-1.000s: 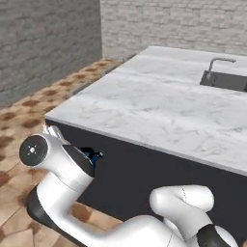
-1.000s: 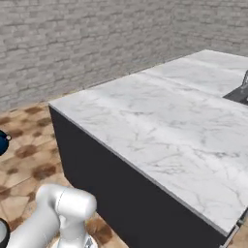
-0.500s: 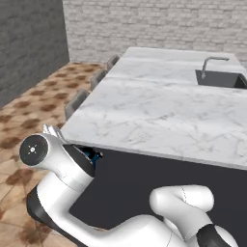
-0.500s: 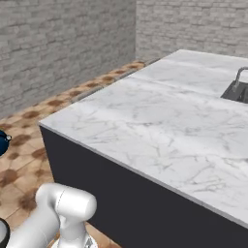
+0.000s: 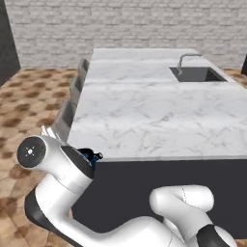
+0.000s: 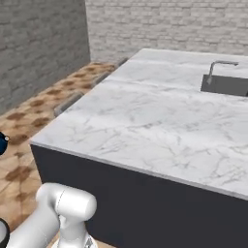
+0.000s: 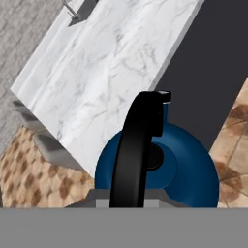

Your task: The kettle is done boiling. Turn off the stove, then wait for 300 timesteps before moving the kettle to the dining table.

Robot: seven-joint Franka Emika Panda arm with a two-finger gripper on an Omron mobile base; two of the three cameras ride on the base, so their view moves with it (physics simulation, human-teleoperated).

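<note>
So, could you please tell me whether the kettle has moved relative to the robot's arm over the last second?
No. In the left base view the kettle sits tucked against the arm's white elbow as before; the marble dining table shifts across the picture because the base is turning.

In the left base view, the white arm hides nearly all of the glossy dark-blue round kettle (image 5: 89,156) at lower left; only a blue sliver shows. At the left edge of the right base view, that kettle is cut off. The hand view's bottom cuts off the kettle's black arched handle (image 7: 138,147), hiding the claw's fingertips.
</note>
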